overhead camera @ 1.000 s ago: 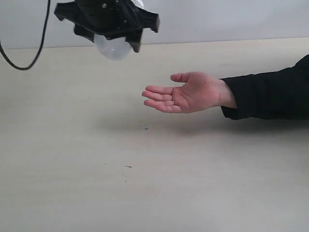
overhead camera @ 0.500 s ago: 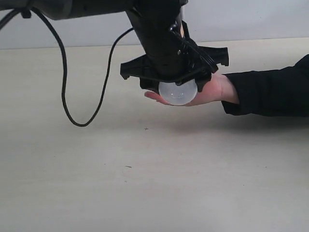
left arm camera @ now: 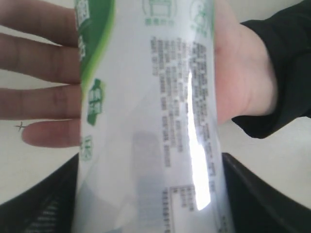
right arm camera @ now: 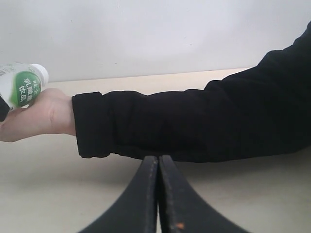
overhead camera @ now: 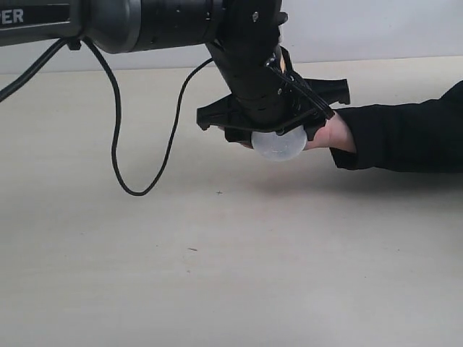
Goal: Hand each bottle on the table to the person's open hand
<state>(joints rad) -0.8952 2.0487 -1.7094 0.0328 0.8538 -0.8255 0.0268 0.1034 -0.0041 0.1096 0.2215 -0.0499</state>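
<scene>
My left gripper (overhead camera: pixel 273 121) is shut on the clear bottle with the green-white label (overhead camera: pixel 278 144), held lying on its side right over the person's open hand (overhead camera: pixel 330 134). The left wrist view shows the bottle (left arm camera: pixel 146 121) between my two black fingers, across the palm (left arm camera: pixel 243 73). In the right wrist view its white-capped end (right arm camera: pixel 22 85) sits at the hand (right arm camera: pixel 34 116); I cannot tell whether it touches the palm. My right gripper (right arm camera: pixel 158 160) is shut and empty, well above the table (overhead camera: pixel 217 275) beside the black sleeve (right arm camera: pixel 194 121). No other bottles show.
A black cable (overhead camera: pixel 119 155) hangs in a loop from the left arm down near the tabletop. The person's forearm in the black sleeve (overhead camera: pixel 405 137) reaches in from the right edge. A pale wall stands behind the table.
The left arm carried the bottle from high at the upper left down and to the right, onto the open hand. The hand stayed in place.
</scene>
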